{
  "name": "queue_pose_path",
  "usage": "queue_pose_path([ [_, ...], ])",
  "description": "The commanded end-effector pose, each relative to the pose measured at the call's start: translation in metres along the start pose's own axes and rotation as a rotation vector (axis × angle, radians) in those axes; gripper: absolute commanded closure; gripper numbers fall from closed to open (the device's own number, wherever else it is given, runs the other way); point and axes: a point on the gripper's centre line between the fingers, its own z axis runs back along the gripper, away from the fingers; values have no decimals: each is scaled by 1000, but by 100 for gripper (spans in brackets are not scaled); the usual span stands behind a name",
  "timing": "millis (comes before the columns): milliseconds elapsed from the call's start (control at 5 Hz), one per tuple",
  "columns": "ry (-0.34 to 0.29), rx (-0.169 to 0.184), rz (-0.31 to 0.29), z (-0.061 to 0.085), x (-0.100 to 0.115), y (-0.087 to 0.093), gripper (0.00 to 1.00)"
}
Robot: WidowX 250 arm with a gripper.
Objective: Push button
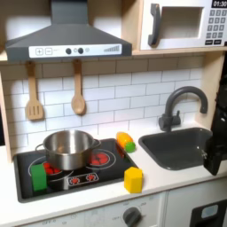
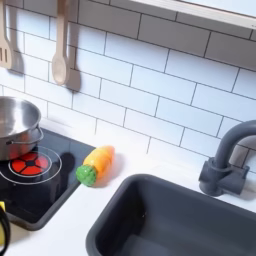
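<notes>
Pot (image 1: 68, 147) crowds the stove (image 1: 27, 183); counter beside the sink (image 1: 177, 149) lies open.

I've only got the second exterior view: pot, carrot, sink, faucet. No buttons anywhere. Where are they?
Observer: In the first exterior view, a microwave sits upper right, above the faucet, with a keypad on its right side.
Operator: Any other buttons?
Observer: Yes. The range hood above the pot has a row of controls along its front strip.
Operator: Where's the arm?
Observer: A dark part of the arm shows at the first exterior view's right edge, beside the sink. It is too cropped to tell more.
</notes>
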Motion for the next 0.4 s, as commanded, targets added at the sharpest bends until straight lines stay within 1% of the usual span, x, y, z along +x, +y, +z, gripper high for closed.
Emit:
queue_pose_path([
  [0,0,0,-2,0,0,0,0],
  [200,-25,27,15,-1,8,6,0],
])
